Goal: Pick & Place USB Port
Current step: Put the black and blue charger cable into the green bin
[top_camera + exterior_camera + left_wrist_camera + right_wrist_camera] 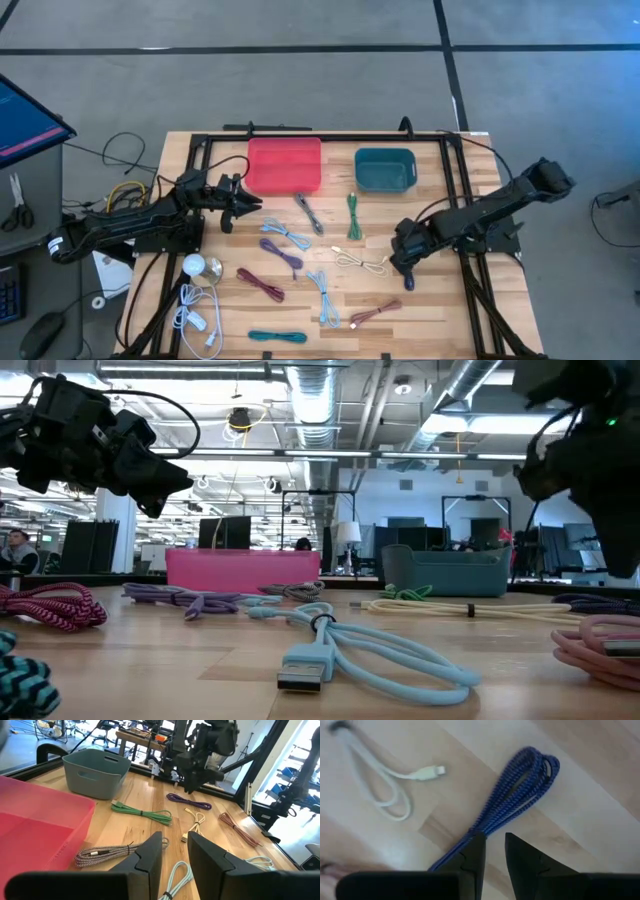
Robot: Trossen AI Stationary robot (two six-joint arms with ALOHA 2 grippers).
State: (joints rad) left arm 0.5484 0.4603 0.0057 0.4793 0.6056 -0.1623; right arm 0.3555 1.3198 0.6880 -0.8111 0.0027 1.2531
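Several coiled USB cables lie flat on the wooden table point(430, 320). A blue-purple braided cable point(520, 787) lies under my right gripper point(495, 847), whose fingers point down with a narrow gap and hover over its straight run. The left wrist view shows that cable point(190, 802) below the right gripper point(192, 785). In the low view the right gripper point(615, 555) hangs clear of the tabletop. My left gripper point(250, 207) waits near the pink tray point(285, 165), level and off the table, fingers slightly apart point(175, 851). A teal bin point(385, 168) stands beside the tray.
Around the right gripper lie a white cable point(360, 262) and a pinkish cable point(375, 313). Green point(353, 215), grey braided point(308, 212), purple point(282, 250), light blue point(322, 297), maroon point(260, 285) and teal point(277, 337) cables fill the middle. A black frame point(455, 190) borders the table.
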